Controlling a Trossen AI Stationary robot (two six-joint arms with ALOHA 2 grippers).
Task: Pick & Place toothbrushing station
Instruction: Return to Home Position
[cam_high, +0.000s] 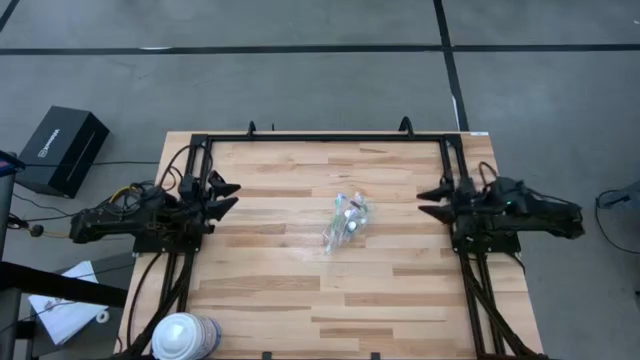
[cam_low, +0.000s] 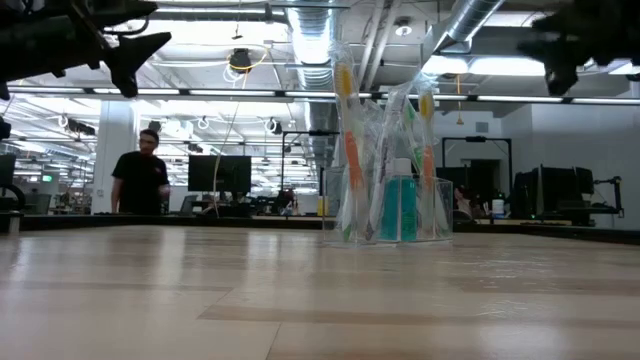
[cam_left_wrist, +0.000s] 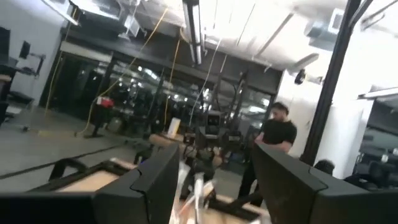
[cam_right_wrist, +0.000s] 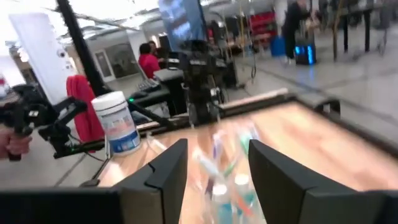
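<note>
Both arms sit at the sides of the light wooden table, well apart from the work in the middle. From my seat the left gripper is at the left edge, pointing inward with its fingers spread and nothing between them. The right gripper mirrors it at the right edge, also parted and empty. Each wrist view shows a clear gap between that arm's own dark fingers.

The small see-through plastic cup stands upright near the table's centre, roughly midway between the two grippers and touched by neither. Several thin toothbrushes in orange, green and pale shades stand in it, heads up and leaning a little apart. The short blue tube with its white end on top stands in the same cup among them. I see no loose brush or tube lying on the wood around it.

By my reading the placing is finished and only the parking of the arms remains, and they look close to parked. The big white-and-blue tub stands at the near left corner, apart from everything. A black box lies on the floor beyond the left arm, and a person stands in the room behind.
</note>
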